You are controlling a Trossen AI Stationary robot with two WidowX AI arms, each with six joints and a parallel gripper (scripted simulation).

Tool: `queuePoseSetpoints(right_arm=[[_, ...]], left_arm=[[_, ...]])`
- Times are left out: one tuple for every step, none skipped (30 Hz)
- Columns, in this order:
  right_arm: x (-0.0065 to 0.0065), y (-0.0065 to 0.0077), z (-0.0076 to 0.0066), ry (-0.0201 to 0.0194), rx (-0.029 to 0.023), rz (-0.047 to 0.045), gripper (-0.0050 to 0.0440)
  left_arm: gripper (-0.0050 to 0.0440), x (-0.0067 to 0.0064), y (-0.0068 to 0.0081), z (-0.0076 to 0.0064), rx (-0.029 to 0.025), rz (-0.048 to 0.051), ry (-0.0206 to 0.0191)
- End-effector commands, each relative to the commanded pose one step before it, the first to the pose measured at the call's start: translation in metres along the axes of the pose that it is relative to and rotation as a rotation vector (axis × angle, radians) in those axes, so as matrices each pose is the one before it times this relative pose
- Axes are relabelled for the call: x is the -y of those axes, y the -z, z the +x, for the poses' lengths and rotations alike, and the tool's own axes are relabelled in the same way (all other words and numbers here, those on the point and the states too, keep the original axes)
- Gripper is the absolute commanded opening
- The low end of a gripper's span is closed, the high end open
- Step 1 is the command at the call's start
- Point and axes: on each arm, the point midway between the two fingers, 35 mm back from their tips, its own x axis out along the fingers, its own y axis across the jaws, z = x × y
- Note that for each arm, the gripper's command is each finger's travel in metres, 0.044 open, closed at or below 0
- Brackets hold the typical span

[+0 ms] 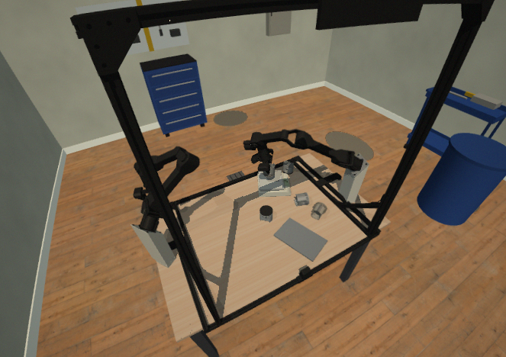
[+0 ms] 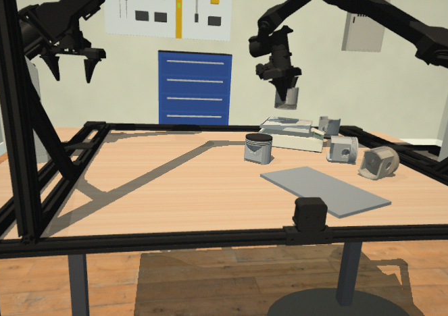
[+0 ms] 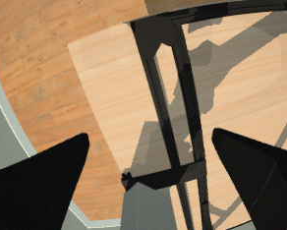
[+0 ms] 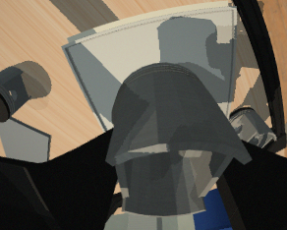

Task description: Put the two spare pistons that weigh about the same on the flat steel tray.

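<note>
My right gripper (image 2: 284, 97) (image 4: 163, 131) is shut on a grey piston (image 1: 271, 172) (image 2: 292, 97) (image 4: 162, 108), held crown down above the scale's pan, with a visible gap. My left gripper (image 2: 73, 80) (image 3: 151, 137) is open and empty, high at the left side. A dark-topped piston (image 1: 265, 214) (image 2: 257, 150) (image 4: 15, 89) stands upright. A silver piston (image 1: 301, 199) (image 2: 340, 149) and a tan-grey piston (image 1: 318, 210) (image 2: 377, 163) lie on their sides. Another piston (image 1: 288, 167) (image 2: 331, 126) (image 4: 253, 129) is beside the scale. The flat steel tray (image 1: 299, 238) (image 2: 321, 188) (image 4: 22, 143) lies on the bench, bearing no piston.
The pale scale (image 1: 276, 193) (image 2: 291, 142) (image 4: 128, 54) stands at the bench's back, its reading not legible. Black frame rails (image 1: 257, 296) (image 2: 157, 238) edge the bench. A black block (image 1: 304, 271) (image 2: 309, 214) sits on the front rail near the tray.
</note>
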Motion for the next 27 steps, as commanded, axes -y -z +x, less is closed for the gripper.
queuePoseSetpoints(right_arm=[[0.00161,0.00062,0.00677,0.00742,-0.00375,0.00857,0.0158],[0.0,0.0,0.0,0.0,0.0,0.0,0.0158],[0.0,0.0,0.0,0.0,0.0,0.0,0.0158],[-0.00001,-0.00009,0.00166,0.0,0.0,0.0,0.0158],[-0.00001,-0.00009,0.00166,0.0,0.0,0.0,0.0158],[-0.00001,-0.00009,0.00166,0.0,0.0,0.0,0.0158],[-0.00001,-0.00009,0.00166,0.0,0.0,0.0,0.0158],[-0.00001,-0.00009,0.00166,0.0,0.0,0.0,0.0158],[-0.00001,-0.00009,0.00166,0.0,0.0,0.0,0.0158],[-0.00001,-0.00009,0.00166,0.0,0.0,0.0,0.0158],[-0.00001,-0.00009,0.00166,0.0,0.0,0.0,0.0158],[-0.00001,-0.00009,0.00166,0.0,0.0,0.0,0.0158],[-0.00001,-0.00009,0.00166,0.0,0.0,0.0,0.0158],[-0.00001,-0.00009,0.00166,0.0,0.0,0.0,0.0158],[-0.00001,-0.00009,0.00166,0.0,0.0,0.0,0.0158],[-0.00001,-0.00009,0.00166,0.0,0.0,0.0,0.0158],[-0.00001,-0.00009,0.00166,0.0,0.0,0.0,0.0158],[-0.00001,-0.00009,0.00166,0.0,0.0,0.0,0.0158],[0.0,0.0,0.0,0.0,0.0,0.0,0.0158],[0.0,0.0,0.0,0.0,0.0,0.0,0.0158],[-0.00001,-0.00009,0.00166,0.0,0.0,0.0,0.0158],[-0.00001,-0.00009,0.00166,0.0,0.0,0.0,0.0158],[-0.00001,-0.00009,0.00166,0.0,0.0,0.0,0.0158],[-0.00001,-0.00009,0.00166,0.0,0.0,0.0,0.0158],[-0.00001,-0.00009,0.00166,0.0,0.0,0.0,0.0158],[-0.00001,-0.00009,0.00166,0.0,0.0,0.0,0.0158],[-0.00001,-0.00009,0.00166,0.0,0.0,0.0,0.0158]], left_arm=[[0.044,0.00035,-0.00003,-0.00002,0.00054,0.00039,0.00219],[0.044,0.0,0.0,0.0,0.0,0.0,0.0],[0.044,0.0,0.0,0.0,0.0,0.0,0.0],[0.044,0.0,0.0,0.0,0.0,0.0,0.0],[0.044,0.0,0.0,0.0,0.0,0.0,0.0],[0.044,0.0,0.0,0.0,0.0,0.0,0.0],[0.044,0.0,0.0,0.0,0.0,0.0,0.0],[0.044,0.0,0.0,0.0,0.0,0.0,0.0],[0.044,0.0,0.0,0.0,0.0,0.0,0.0],[0.044,0.0,0.0,0.0,0.0,0.0,0.0],[0.044,0.0,0.0,0.0,0.0,0.0,0.0],[0.044,0.0,0.0,0.0,0.0,0.0,0.0],[0.044,0.0,0.0,0.0,0.0,0.0,0.0],[0.044,0.0,0.0,0.0,0.0,0.0,0.0],[0.044,0.0,0.0,0.0,0.0,0.0,0.0],[0.044,0.0,0.0,0.0,0.0,0.0,0.0],[0.044,0.0,0.0,0.0,0.0,0.0,0.0],[0.044,0.0,0.0,0.0,0.0,0.0,0.0],[0.044,0.0,0.0,0.0,0.0,0.0,0.0],[0.044,0.0,0.0,0.0,0.0,0.0,0.0],[0.044,0.0,0.0,0.0,0.0,0.0,0.0],[0.044,0.0,0.0,0.0,0.0,0.0,0.0],[0.044,0.0,0.0,0.0,0.0,0.0,0.0],[0.044,0.0,0.0,0.0,0.0,0.0,0.0],[0.044,0.0,0.0,0.0,0.0,0.0,0.0],[0.044,0.0,0.0,0.0,0.0,0.0,0.0],[0.044,0.0,0.0,0.0,0.0,0.0,0.0]])
